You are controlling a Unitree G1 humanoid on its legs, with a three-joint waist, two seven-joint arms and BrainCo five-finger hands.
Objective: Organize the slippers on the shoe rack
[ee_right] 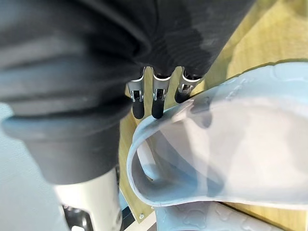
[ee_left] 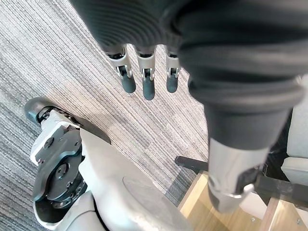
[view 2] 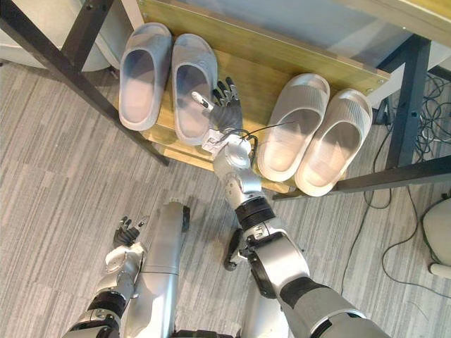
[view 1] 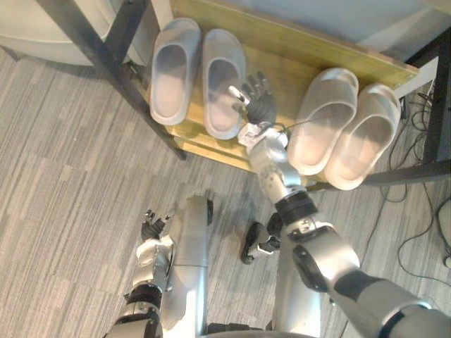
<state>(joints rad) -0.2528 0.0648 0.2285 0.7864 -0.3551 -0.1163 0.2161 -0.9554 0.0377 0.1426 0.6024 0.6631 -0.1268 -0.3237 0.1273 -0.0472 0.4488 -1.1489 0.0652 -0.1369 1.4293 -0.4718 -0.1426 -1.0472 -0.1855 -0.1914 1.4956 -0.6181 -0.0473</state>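
Two pairs of slippers sit on the wooden shelf (view 1: 282,53) of the shoe rack: a grey pair (view 1: 223,77) on the left and a beige pair (view 1: 324,120) on the right. The beige pair's near ends seem to reach past the shelf's near edge. The right hand (view 1: 259,98) is over the bare wood between the pairs, just beside the right slipper of the grey pair. Its fingers (ee_right: 159,103) are straight and slightly spread, holding nothing, with the tips at that slipper's rim. The left hand (view 1: 156,224) hangs low over the floor (view 1: 63,176), fingers relaxed and empty. A hard push to the left could jam the grey slipper into its mate and skew both. The straight fingertips might also ride over the soft rim instead of moving it. If the forearm swings right, it could knock the overhanging beige pair off the shelf.
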